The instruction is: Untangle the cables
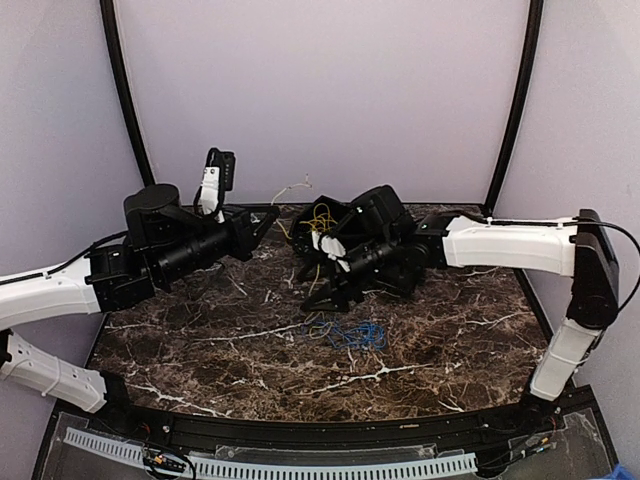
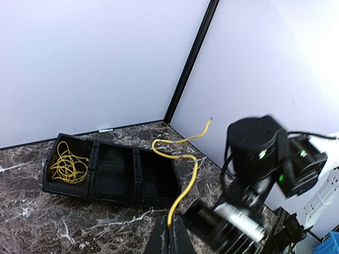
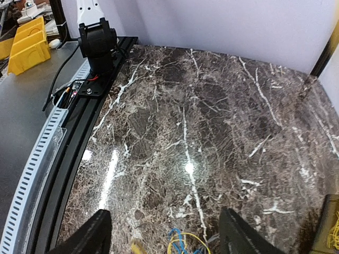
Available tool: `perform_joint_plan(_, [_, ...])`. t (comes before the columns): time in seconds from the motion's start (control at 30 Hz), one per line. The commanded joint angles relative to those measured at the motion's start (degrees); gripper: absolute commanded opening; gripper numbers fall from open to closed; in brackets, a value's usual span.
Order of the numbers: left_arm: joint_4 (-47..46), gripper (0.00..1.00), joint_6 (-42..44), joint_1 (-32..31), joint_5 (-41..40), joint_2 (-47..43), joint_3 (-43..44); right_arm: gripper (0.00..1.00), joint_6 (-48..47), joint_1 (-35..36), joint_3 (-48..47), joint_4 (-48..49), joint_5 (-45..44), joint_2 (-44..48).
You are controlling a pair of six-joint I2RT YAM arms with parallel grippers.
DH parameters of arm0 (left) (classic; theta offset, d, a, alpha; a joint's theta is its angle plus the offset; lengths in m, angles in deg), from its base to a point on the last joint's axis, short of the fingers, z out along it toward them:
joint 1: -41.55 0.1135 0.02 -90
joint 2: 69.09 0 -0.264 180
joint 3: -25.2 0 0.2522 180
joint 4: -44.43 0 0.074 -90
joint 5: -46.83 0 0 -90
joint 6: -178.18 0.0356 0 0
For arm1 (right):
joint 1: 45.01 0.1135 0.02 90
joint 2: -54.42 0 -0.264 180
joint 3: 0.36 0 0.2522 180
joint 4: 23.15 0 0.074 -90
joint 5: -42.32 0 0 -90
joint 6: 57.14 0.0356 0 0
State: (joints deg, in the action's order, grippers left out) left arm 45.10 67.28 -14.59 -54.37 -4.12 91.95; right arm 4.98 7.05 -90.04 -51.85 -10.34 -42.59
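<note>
A: Which step was this?
B: Mid-separation, I'd say. The left pincer [image 2: 169, 241] was pinched shut on the yellow cable [image 2: 186, 177] at bottom centre of the left wrist view. The strand rose, curled, and ended free toward the upper right.

A: And the right one?
B: The right pincer [image 3: 167, 233] was wide open and held nothing, above the table [image 3: 185, 106]. The blue cable [image 1: 352, 334] lay in a loose heap just below centre of the top view. Yellow strands were mixed in with it at the bottom edge of the right wrist view.

A: Any other yellow?
B: A yellow coil [image 2: 66, 165] sat in the left compartment of the black tray [image 2: 114, 193], lower left. I couldn't tell whether it joined the held strand.

A: Next move?
B: Likely the right pincer drops onto the heap, closes on blue only, and the arms draw apart. The risk was catching yellow too.
</note>
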Motion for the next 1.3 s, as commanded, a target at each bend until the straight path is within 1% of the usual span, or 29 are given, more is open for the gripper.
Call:
perform_joint_plan(0.0, [-1.87, 0.00, 0.42, -0.12, -2.37, -3.16, 4.60, 0.62, 3.39, -0.11, 3.14, 5.58, 5.32, -6.53])
perform_joint_plan(0.03, [-1.69, 0.00, 0.69, -0.11, -2.66, -3.39, 5.25, 0.52, 4.57, -0.11, 3.55, 7.36, 5.56, -7.71])
perform_joint_plan(0.1, [-0.72, 0.00, 1.86, -0.19, -3.41, -4.01, 7.75, 0.35, 5.99, -0.11, 3.76, 8.70, 6.03, -9.95])
perform_joint_plan(0.13, [-0.12, 0.00, 3.00, -0.24, -3.90, -4.55, 9.50, 0.28, 6.74, -0.12, 3.76, 9.13, 6.06, -10.92])
perform_joint_plan(0.17, [0.11, 0.00, 3.65, -0.25, -4.21, -4.79, 10.47, 0.23, 7.43, -0.11, 3.77, 9.38, 5.96, -11.74])
perform_joint_plan(0.3, [1.01, 0.00, 8.51, -0.26, -6.50, -5.60, 17.52, 0.21, 7.91, -0.17, 4.72, 9.98, 5.43, -13.65])
perform_joint_plan(0.43, [0.24, 0.00, 13.73, -0.20, -5.48, -4.63, 26.37, 0.18, 8.27, -0.20, 4.73, 9.78, 4.52, -16.20])
perform_joint_plan(0.5, [0.09, 0.00, 15.54, -0.20, -4.50, -3.41, 31.53, 0.18, 8.36, -0.24, 4.12, 8.77, 4.81, -18.15])
perform_joint_plan(0.57, [0.49, 0.00, 17.42, -0.24, -3.25, -1.69, 38.83, 0.17, 8.34, -0.20, 3.73, 8.19, 4.80, -19.32])
perform_joint_plan(0.6, [0.64, 0.00, 18.02, -0.25, -2.97, -1.16, 40.60, 0.18, 8.31, -0.24, 3.64, 8.00, 4.53, -19.69])
perform_joint_plan(0.63, [0.87, 0.00, 19.09, -0.23, -2.58, -0.22, 43.44, 0.19, 8.37, -0.20, 3.44, 7.89, 4.10, -20.02])
perform_joint_plan(0.73, [0.87, 0.00, 20.40, -0.20, -2.32, 1.00, 46.46, 0.25, 8.04, -0.27, 2.58, 6.60, 2.70, -20.69])
perform_joint_plan(0.8, [0.76, 0.00, 21.70, -0.20, -3.12, 1.03, 46.34, 0.25, 7.84, -0.29, 2.69, 6.51, 2.12, -20.63])
perform_joint_plan(0.87, [-0.02, 0.00, 22.42, -0.20, -4.19, 0.34, 44.01, 0.25, 7.58, -0.38, 2.87, 6.39, 1.68, -20.41])
perform_joint_plan(0.97, [-2.69, 0.00, 22.73, -0.24, -5.96, -2.00, 38.03, 0.26, 7.30, -0.69, 2.97, 5.78, 0.13, -19.98])
perform_joint_plan(1.03, [-3.72, 0.00, 23.30, -0.25, -7.51, -3.44, 35.64, 0.31, 6.74, -1.19, 3.05, 5.20, -0.99, -19.37])
perform_joint_plan(1.13, [-5.04, 0.00, 26.02, -0.28, -10.72, -5.90, 33.36, 0.42, 6.29, -2.21, 3.63, 5.07, -2.59, -17.96])
perform_joint_plan(1.2, [-5.95, 0.00, 29.14, -0.22, -13.99, -7.03, 33.66, 0.46, 5.89, -3.04, 3.55, 4.74, -2.91, -17.78])
perform_joint_plan(1.27, [-5.73, 0.00, 33.49, -0.22, -16.50, -7.35, 36.04, 0.48, 5.65, -3.99, 3.43, 4.38, -2.68, -18.13])
